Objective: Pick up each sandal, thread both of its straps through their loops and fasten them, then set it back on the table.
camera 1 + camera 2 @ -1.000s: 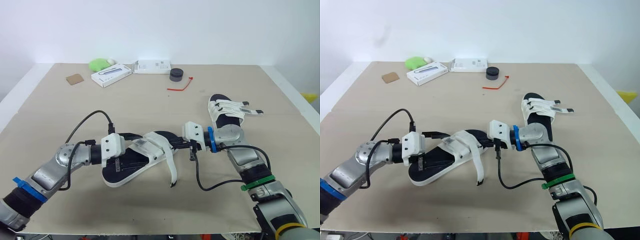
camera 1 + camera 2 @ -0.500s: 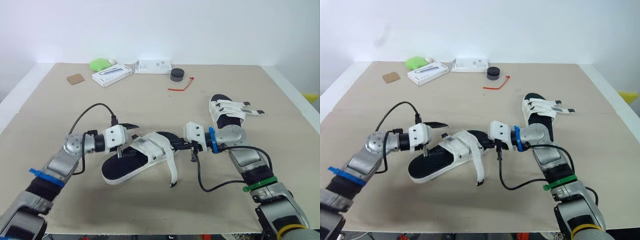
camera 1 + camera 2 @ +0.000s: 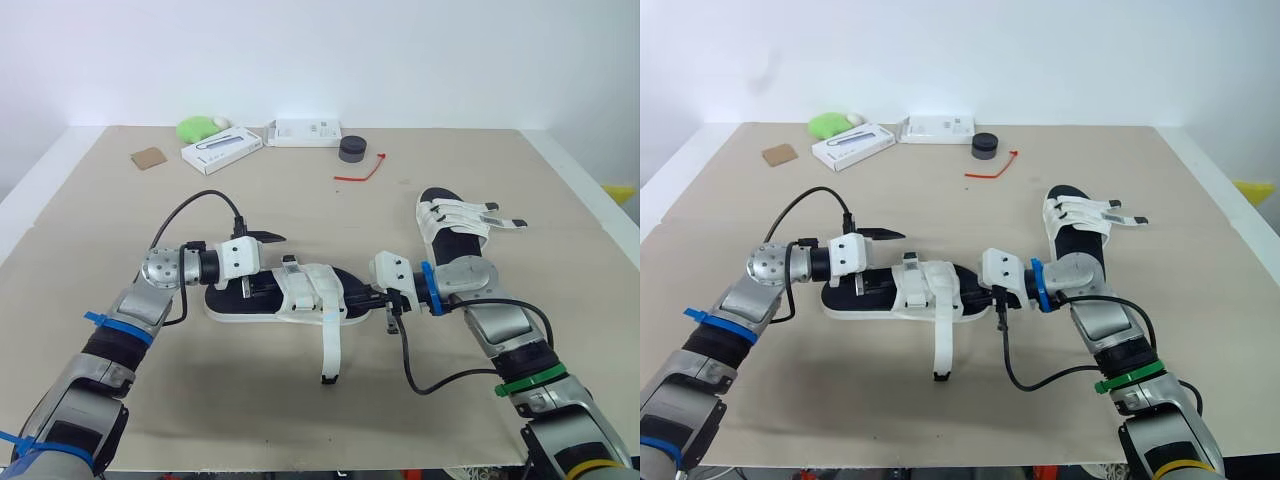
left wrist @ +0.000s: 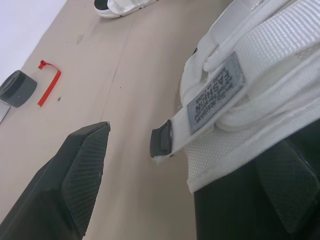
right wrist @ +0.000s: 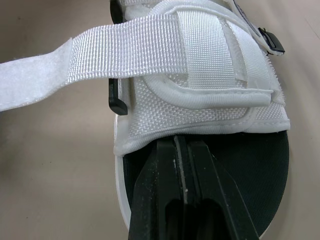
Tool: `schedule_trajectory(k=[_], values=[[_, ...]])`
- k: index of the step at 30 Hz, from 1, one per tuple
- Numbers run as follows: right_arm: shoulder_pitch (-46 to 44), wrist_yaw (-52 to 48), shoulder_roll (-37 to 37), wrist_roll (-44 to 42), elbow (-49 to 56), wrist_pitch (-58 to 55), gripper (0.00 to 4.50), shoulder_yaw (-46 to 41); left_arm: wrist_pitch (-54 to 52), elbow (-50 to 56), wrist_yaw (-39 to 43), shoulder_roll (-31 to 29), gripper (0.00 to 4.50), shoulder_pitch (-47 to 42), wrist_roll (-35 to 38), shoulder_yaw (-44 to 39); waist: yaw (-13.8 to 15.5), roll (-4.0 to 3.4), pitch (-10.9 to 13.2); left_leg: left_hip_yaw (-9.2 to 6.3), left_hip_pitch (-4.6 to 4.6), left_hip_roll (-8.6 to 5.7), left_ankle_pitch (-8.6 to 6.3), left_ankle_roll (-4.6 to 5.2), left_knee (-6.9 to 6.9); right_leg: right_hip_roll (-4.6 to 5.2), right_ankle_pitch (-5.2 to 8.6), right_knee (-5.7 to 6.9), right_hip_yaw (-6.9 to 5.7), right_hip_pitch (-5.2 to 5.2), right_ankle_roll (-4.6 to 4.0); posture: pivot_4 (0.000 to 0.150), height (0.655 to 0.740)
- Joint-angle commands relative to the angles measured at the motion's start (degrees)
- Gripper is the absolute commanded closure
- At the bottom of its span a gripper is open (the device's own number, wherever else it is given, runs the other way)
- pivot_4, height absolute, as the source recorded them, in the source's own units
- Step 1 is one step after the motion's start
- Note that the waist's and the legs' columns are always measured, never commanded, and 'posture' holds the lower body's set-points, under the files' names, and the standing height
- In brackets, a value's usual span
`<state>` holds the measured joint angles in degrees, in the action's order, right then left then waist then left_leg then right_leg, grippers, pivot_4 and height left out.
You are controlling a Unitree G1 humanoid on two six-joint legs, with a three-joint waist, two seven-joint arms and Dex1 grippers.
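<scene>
Change: the black-soled sandal with white woven straps was turned at an angle on the table a moment ago, with its heel nearer the robot. Now it lies flat, sole down, on the beige table.
Meaning: I judge this is a pause to take a new grip, not the end of the work on this sandal.
Loose strap: the long white woven strap comes out from the sandal's side toward the robot. Its end rests on the table, not fastened.
Left end effector: it is at the sandal's heel. The two black fingers are wide apart, one in the air beside the heel and one low over the black footbed. It holds nothing.
Right end effector: it is at the sandal's toe. The fingers are pressed together over the footbed, with the tips against the edge of the white upper. I cannot tell if any fabric is pinched.
Second white-strapped sandal: it lies on the table beyond the first sandal's toe end, well apart.
</scene>
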<state>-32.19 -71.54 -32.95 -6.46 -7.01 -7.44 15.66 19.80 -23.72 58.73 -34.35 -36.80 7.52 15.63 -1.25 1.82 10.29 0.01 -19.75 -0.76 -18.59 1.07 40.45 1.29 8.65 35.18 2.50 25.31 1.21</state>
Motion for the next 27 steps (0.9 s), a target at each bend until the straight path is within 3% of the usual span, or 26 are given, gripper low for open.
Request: schedule_trajectory(k=[1, 4, 10, 13, 21, 27], values=[[1.0, 0.5, 0.15, 0.53, 0.2, -0.62, 4.5, 0.85, -2.99, 2.73, 4.41, -2.42, 0.09, -0.63, 4.03, -4.11, -0.12, 0.0, 0.0, 0.01, 0.0, 0.03, 0.0, 0.0, 0.0, -0.02, 0.0, 0.0, 0.0, 0.0, -0.01, 0.15, 0.74], [0.98, 0.66, 0.14, 0.68, -0.19, -0.59, 4.5, 0.89, -11.84, 8.4, 8.54, -4.55, 0.09, 0.72, 9.84, -6.72, -0.14, 0.0, 0.0, 0.02, 0.02, 0.1, 0.0, 0.0, 0.0, -0.08, -0.01, 0.02, 0.0, 0.01, -0.04, 0.15, 0.74], [0.92, 0.53, -0.05, 0.65, -0.57, -0.58, 4.5, 0.75, -44.61, 28.31, 13.71, -12.8, 0.09, 5.0, 29.89, -12.13, -0.18, 0.0, 0.0, 0.0, 0.01, 0.11, 0.0, 0.0, 0.0, -0.08, 0.04, 0.03, 0.0, 0.02, 0.0, 0.15, 0.74], [0.8, 0.61, 0.17, 0.69, -0.9, -0.46, 4.5, 0.82, -54.86, 39.25, 16.07, -17.83, 0.09, 10.15, 37.48, -12.42, -0.62, -0.03, 0.0, 0.01, 0.02, 0.16, -0.03, 0.0, -0.01, -0.13, 0.19, 0.02, 0.02, 0.03, 0.14, 0.15, 0.74], [0.66, 0.73, 0.64, 0.74, -1.21, -0.22, 4.5, 1.0, -60.63, 52.54, 8.77, -16.22, 0.09, 22.02, 36.37, -7.68, -0.5, -0.02, 0.01, -0.05, 0.1, 0.13, -0.03, -0.06, -0.01, -0.15, 0.41, 0.08, 0.07, -0.03, 0.31, 0.15, 0.74], [0.42, 0.61, 0.43, 0.9, -1.78, 0.28, 4.5, 0.97, -70.13, 52.13, -3.75, -7.41, 0.09, 20.59, 35.07, -1.88, -0.37, -0.04, -0.02, -0.06, 0.28, 0.12, 0.0, -0.1, -0.01, -0.23, 0.36, 0.08, 0.17, -0.21, 0.33, 0.15, 0.74]])
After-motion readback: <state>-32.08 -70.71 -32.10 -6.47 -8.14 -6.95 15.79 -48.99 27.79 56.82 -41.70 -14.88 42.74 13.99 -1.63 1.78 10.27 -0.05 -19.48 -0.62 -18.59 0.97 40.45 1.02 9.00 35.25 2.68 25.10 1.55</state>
